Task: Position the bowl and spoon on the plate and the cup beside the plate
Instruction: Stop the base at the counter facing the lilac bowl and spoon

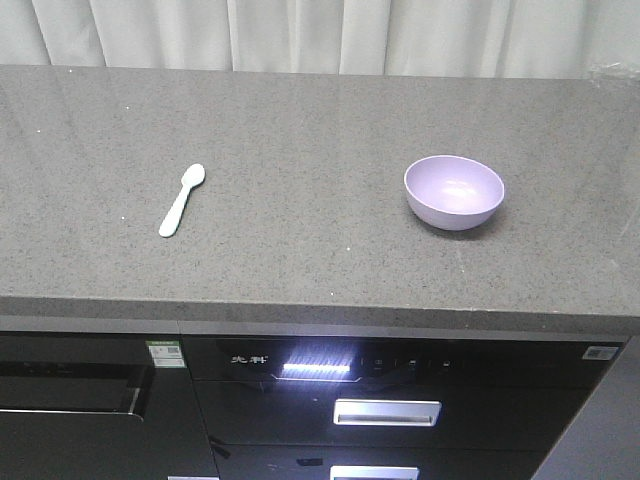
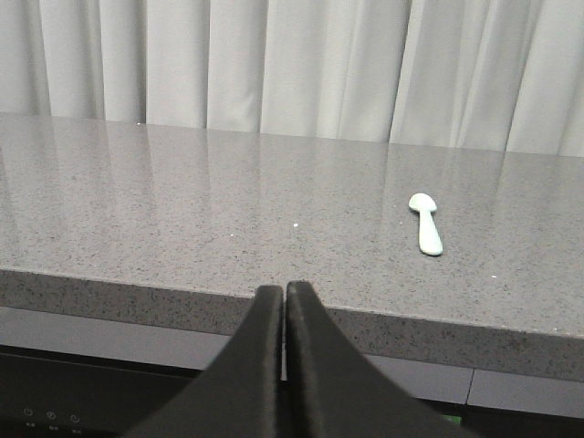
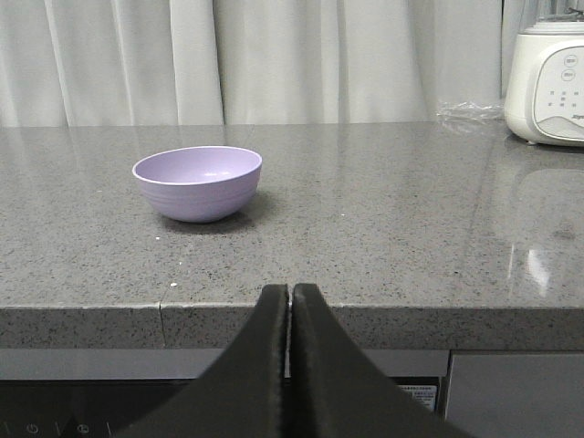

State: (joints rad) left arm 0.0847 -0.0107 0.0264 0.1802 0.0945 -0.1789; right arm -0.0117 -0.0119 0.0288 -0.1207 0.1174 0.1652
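Nothing of the arrangement was done at this moment, as far as I could judge. My left gripper [image 2: 279, 294] hung in front of the counter edge with its two black fingers pressed together, empty. My right gripper [image 3: 289, 294] was likewise closed on nothing, low before the same edge.

The round, deep, pale lavender plastic bowl [image 1: 453, 190] stood upright and empty on the grey speckled stone countertop [image 1: 320, 110], on its right part and ahead of my right gripper. The small pale mint-green plastic spoon [image 1: 182, 199] lay flat on the left part, well apart from the bowl, its scoop pointing toward the white curtain [image 1: 300, 30] behind the counter.

I could find no plate and no cup in any view, so both had yet to come onto the counter. By my reckoning every step was left: plate placed, bowl and spoon set on it, cup stood beside it.

As for writing, the dark appliance front [image 1: 400, 365] under the counter bore two small white characters beside a lit strip, too small for me to read with confidence. A green-and-white sticker [image 1: 166, 352] sat on the left cabinet panel, and a small pale label [image 1: 600, 352] at the far right, both illegible. The white blender base [image 3: 550, 82] at the counter's right end showed button markings I could not make out.
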